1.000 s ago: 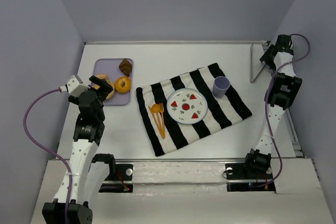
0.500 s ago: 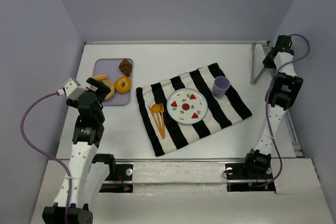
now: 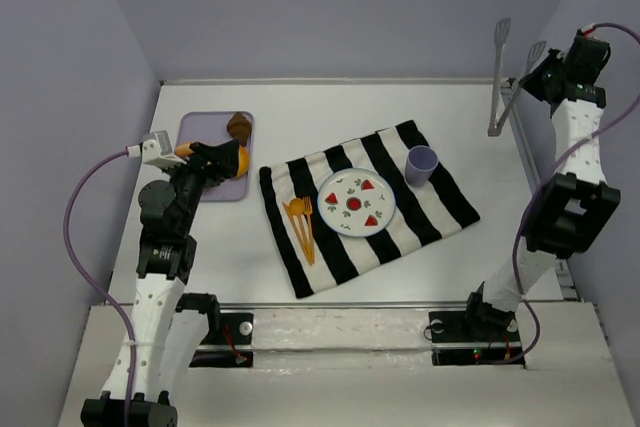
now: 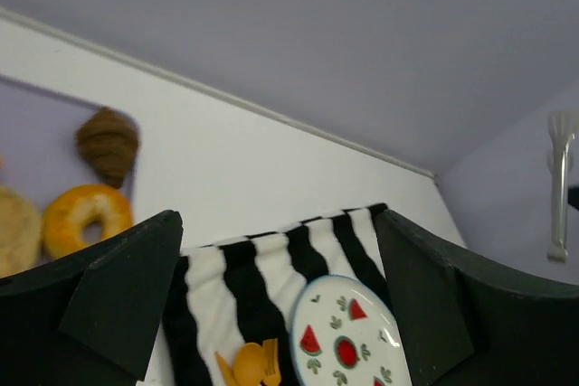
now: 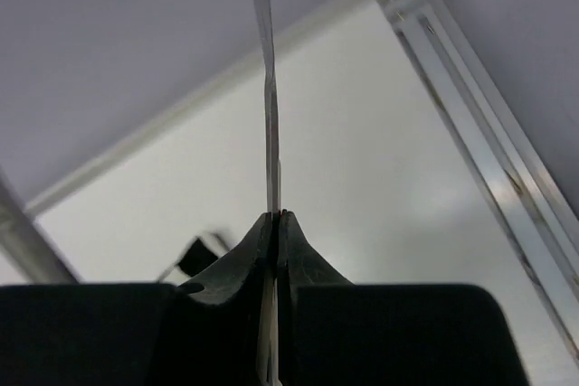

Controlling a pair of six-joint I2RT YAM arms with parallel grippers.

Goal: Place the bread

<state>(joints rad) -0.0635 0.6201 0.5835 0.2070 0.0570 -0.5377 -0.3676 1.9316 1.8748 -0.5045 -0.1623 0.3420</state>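
Lifted from the worktop's far corner, the tongs [image 3: 497, 82] now hang pinched in the shut right jaws, while the wide-spread left jaws have swung over the tray [image 3: 200, 127], bread [image 4: 81, 219] lying just outside their left finger, likely still ungrasped.

Plain lavender walls [image 3: 330, 7] — white table [image 3: 330, 112]
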